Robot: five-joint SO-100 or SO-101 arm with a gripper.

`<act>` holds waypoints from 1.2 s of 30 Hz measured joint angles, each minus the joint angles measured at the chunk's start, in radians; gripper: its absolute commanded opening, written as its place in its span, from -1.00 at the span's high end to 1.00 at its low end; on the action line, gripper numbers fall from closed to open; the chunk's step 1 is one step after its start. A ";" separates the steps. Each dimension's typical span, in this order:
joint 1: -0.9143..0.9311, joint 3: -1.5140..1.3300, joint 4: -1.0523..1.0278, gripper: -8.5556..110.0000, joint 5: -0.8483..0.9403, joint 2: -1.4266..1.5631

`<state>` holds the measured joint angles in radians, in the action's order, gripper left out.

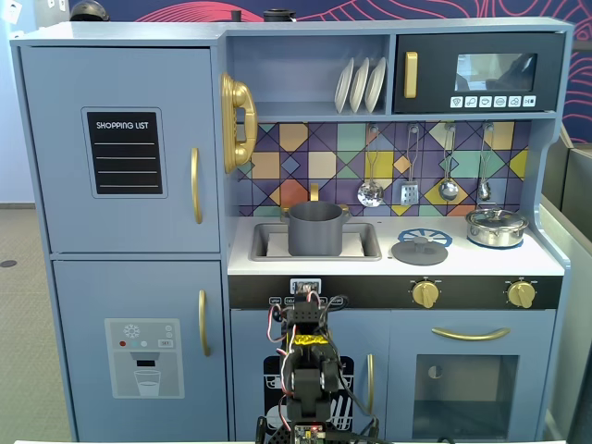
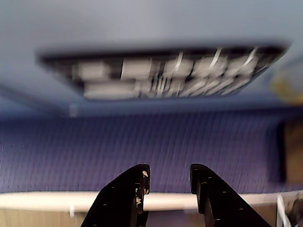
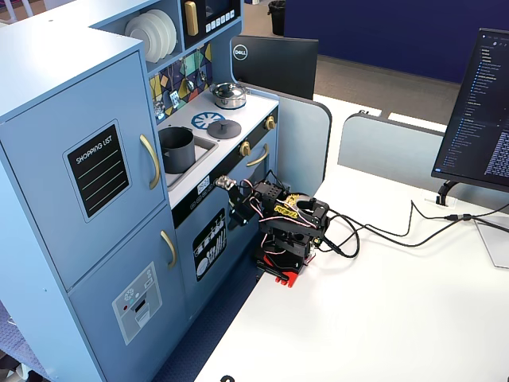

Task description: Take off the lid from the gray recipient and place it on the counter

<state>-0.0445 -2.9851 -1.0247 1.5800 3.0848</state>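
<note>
Indoors, blue toy kitchen, white counter (image 1: 481,262); lid (image 1: 419,251) lies on counter, well above empty, parted claw (image 2: 166,182); gray recipient (image 1: 315,228) uncovered in sink.

I count one tall gray pot (image 1: 315,228) and one flat gray lid (image 1: 419,251) on the white counter (image 1: 481,262). I see one shiny silver pot (image 1: 496,227), three white plates (image 1: 360,84), four hanging kitchen tools (image 1: 425,166), two gold knobs (image 1: 425,293), one gold toy phone (image 1: 236,120), one shopping list board (image 1: 125,153), one robot arm (image 3: 278,219) and two computer screens (image 3: 481,111)
</note>
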 measured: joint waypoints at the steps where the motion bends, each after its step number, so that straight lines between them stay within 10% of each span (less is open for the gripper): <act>1: -0.008 -0.009 -0.034 0.86 -0.015 0.015; 9: -0.005 -0.017 -0.321 0.82 -0.037 0.087; 36: 0.014 -0.017 -0.330 0.79 -0.031 0.097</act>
<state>-0.0307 -3.0020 -1.3545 1.5493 3.1815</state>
